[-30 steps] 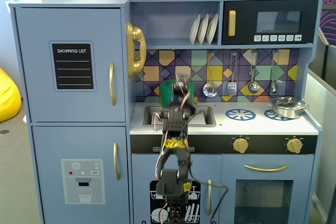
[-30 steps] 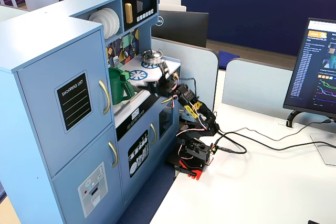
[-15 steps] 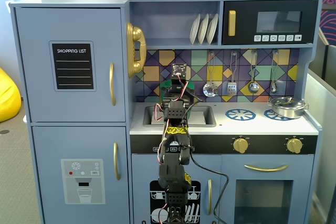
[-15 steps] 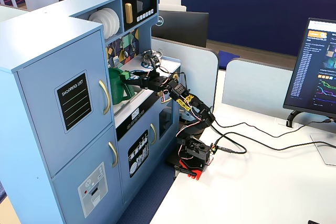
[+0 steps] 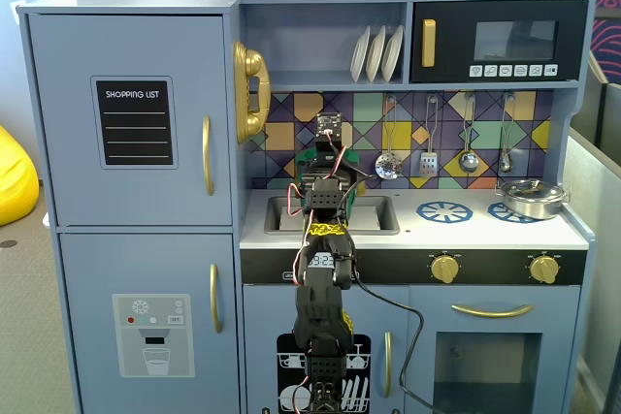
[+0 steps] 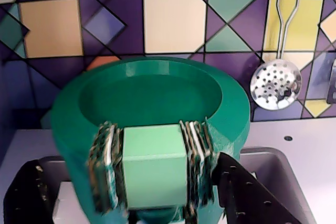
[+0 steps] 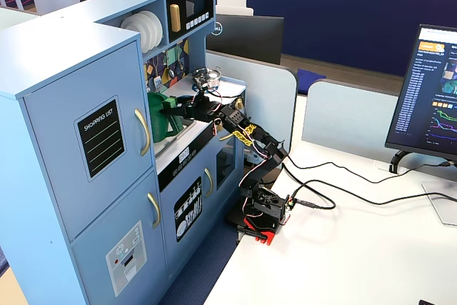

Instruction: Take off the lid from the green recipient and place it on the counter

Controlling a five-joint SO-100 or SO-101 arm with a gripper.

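The green recipient (image 6: 157, 98) fills the wrist view, standing in the sink by the tiled wall. Its top shows a round recessed hollow. That top is the lid, and its handle is a lighter green block with ribbed strips (image 6: 155, 169) at the front. My gripper (image 6: 136, 198) is open, with one black jaw on each side of that block. The right jaw is close to the ribs and the left jaw is apart. In the front fixed view the arm hides most of the recipient (image 5: 312, 156) (image 7: 158, 118).
The steel sink (image 6: 273, 166) lies around the recipient. A silver pan (image 5: 532, 198) sits on the right burner. Utensils hang on the tiled wall, including a skimmer (image 6: 275, 83). A shelf with plates (image 5: 376, 53) is overhead.
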